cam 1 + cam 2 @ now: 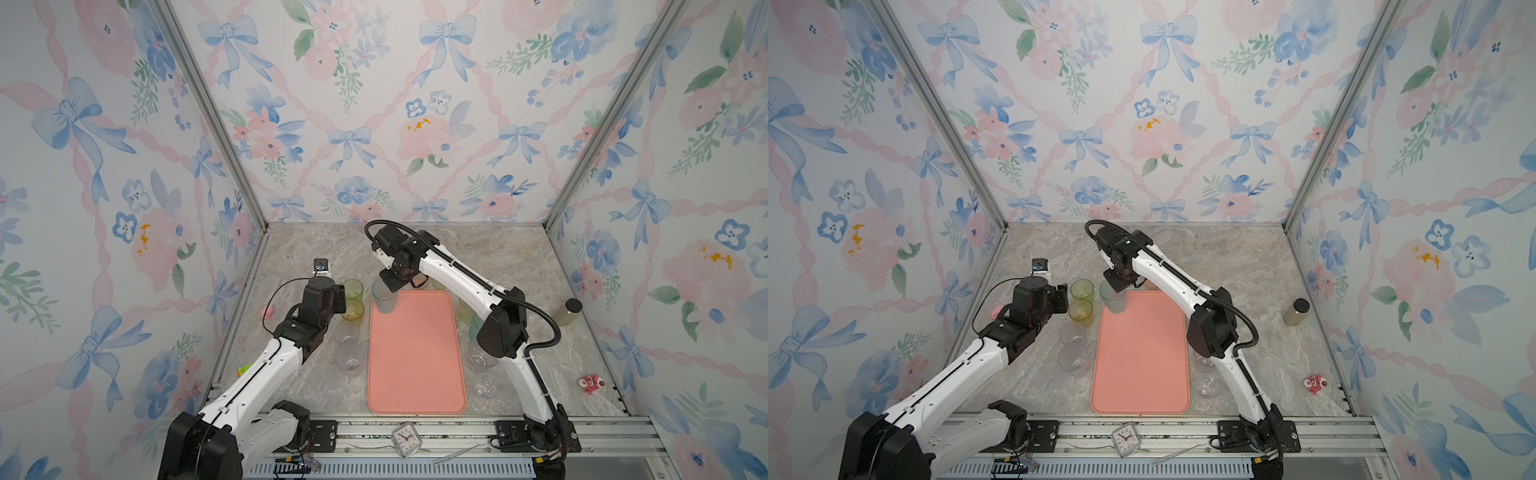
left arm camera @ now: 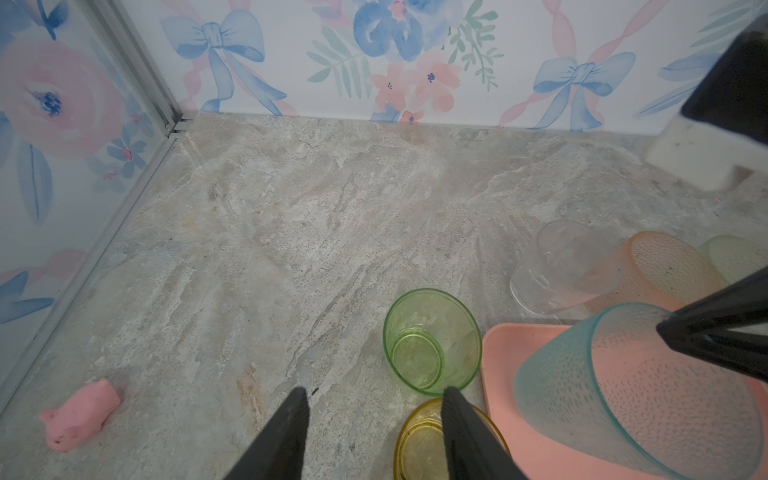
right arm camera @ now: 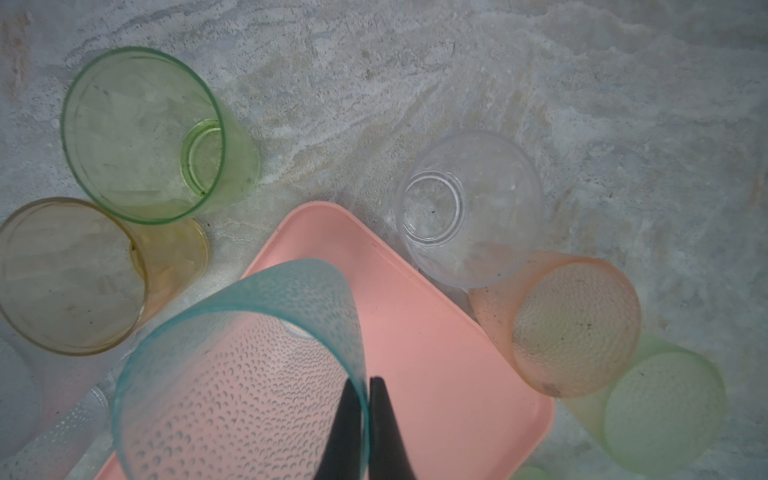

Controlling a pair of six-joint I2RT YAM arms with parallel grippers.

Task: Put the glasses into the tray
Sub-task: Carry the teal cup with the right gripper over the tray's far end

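My right gripper (image 3: 365,380) is shut on the rim of a frosted teal glass (image 3: 232,374), one finger inside and one outside. That teal glass (image 1: 384,299) is at the far left corner of the salmon-pink tray (image 1: 415,365); I cannot tell whether its base rests there. My left gripper (image 2: 376,390) is open, with nothing between its fingers. It is well above the table, beside a green glass (image 2: 432,340) and a yellow glass (image 2: 428,440) that stand left of the tray. A clear glass (image 3: 469,208), an orange glass (image 3: 573,324) and a pale green glass (image 3: 665,407) stand by the far end.
Two clear glasses (image 1: 349,347) stand left of the tray, and a small rounded one (image 1: 485,384) right of it. A dark-capped bottle (image 1: 569,311) stands far right, a clock (image 1: 406,438) on the front rail, a pink toy (image 2: 81,413) near the left wall and a red toy (image 1: 591,382) right.
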